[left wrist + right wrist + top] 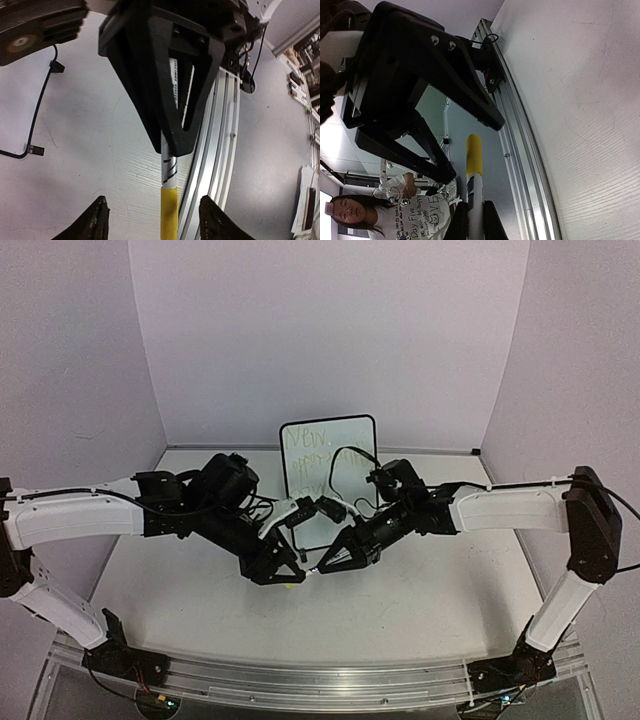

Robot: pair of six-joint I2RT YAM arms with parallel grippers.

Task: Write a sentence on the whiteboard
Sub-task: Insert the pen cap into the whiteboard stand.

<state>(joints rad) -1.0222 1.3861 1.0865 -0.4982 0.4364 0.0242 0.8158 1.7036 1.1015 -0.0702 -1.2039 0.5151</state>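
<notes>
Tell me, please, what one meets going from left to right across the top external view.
left arm's white link → left gripper → right gripper → right arm's white link. The whiteboard and the marker overlap the grippers, so I leave them out.

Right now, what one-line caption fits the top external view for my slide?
Right fingers hold the yellow-capped marker, open left fingers straddle its cap, in front of the whiteboard.
</notes>
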